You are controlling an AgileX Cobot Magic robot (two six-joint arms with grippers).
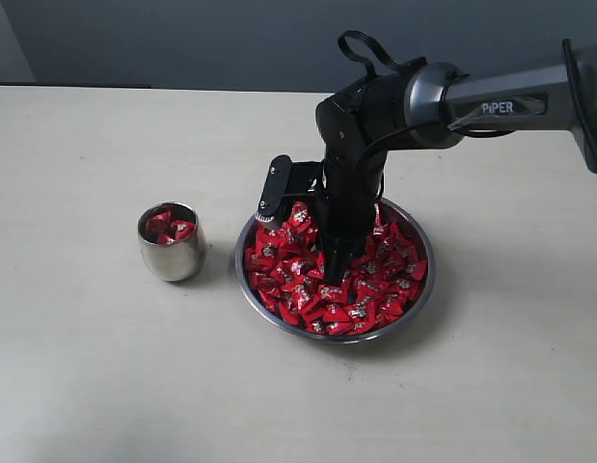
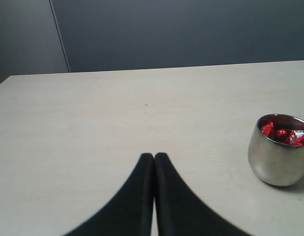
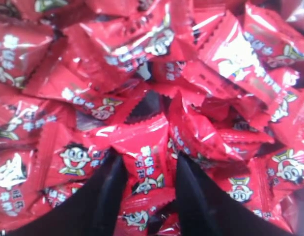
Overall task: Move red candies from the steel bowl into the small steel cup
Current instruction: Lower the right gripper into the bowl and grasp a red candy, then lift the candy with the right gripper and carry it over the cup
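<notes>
Right gripper: from the exterior view I see it reaching straight down into the pile, its tips buried among the wrappers. From there I cannot read the fingers.
Right gripper up close: only my right wrist view shows the two black fingers. They stand well apart with one candy lying between them, its wrapper edges against both inner faces. I cannot tell whether it is pinched or only straddled.
Red candies: they are heaped across the steel bowl. The wrist view adds a cartoon face and white lettering on each wrapper, too small to make out from outside.
Steel bowl: it sits on the table near the middle of the exterior view. In the right wrist view it is hidden under the sweets.
Small steel cup: it stands upright, near the bowl but apart from it on the left, with a few red sweets inside.
Left gripper: I get it only from the left wrist view, where the fingers are pressed together and hold nothing, hanging over bare table.
Cup from the left wrist: it stands off to one side of those closed fingers, well apart, with its red contents showing at the mouth.
</notes>
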